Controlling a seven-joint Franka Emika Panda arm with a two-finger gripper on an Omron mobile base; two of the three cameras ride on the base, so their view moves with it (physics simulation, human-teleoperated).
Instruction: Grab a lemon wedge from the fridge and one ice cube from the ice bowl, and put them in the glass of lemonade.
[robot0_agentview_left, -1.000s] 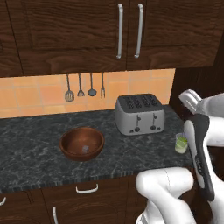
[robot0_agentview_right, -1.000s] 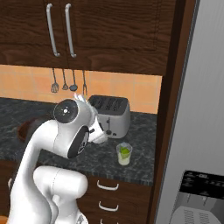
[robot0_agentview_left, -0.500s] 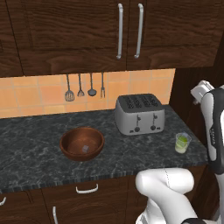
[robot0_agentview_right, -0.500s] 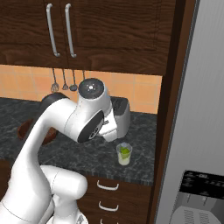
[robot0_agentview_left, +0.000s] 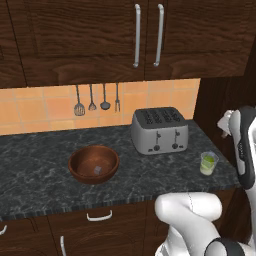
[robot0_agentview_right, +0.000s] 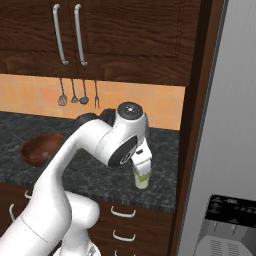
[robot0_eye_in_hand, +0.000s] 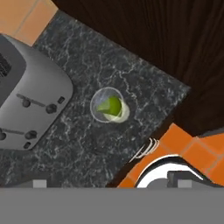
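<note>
While the gripper (robot0_eye_in_hand: 109, 183) hangs above the counter (robot0_eye_in_hand: 87, 148) with its two grey finger tips spread wide and nothing between them, the glass of lemonade (robot0_eye_in_hand: 109, 106) stands on the dark speckled stone straight ahead of it in the hand view, well clear of both tips. A lemon wedge (robot0_eye_in_hand: 109, 106), yellow-green and rounded on one side, already sits inside the glass. The grey toaster (robot0_eye_in_hand: 26, 94) stands off to one side of the gripper's line, near the glass but not touching it. In the left base view the glass (robot0_agentview_left: 208, 163) is close to the counter's right end, with the white arm beside it. Farther away, on the far side of the toaster (robot0_agentview_left: 159, 130), the ice bowl (robot0_agentview_left: 93, 163) rests on the same stone with an ice cube (robot0_agentview_left: 98, 170) lying in it. The fridge (robot0_agentview_right: 225, 150), grey steel with a black dispenser panel (robot0_agentview_right: 227, 227), stands on the opposite side, past the dark wooden panel.
</note>
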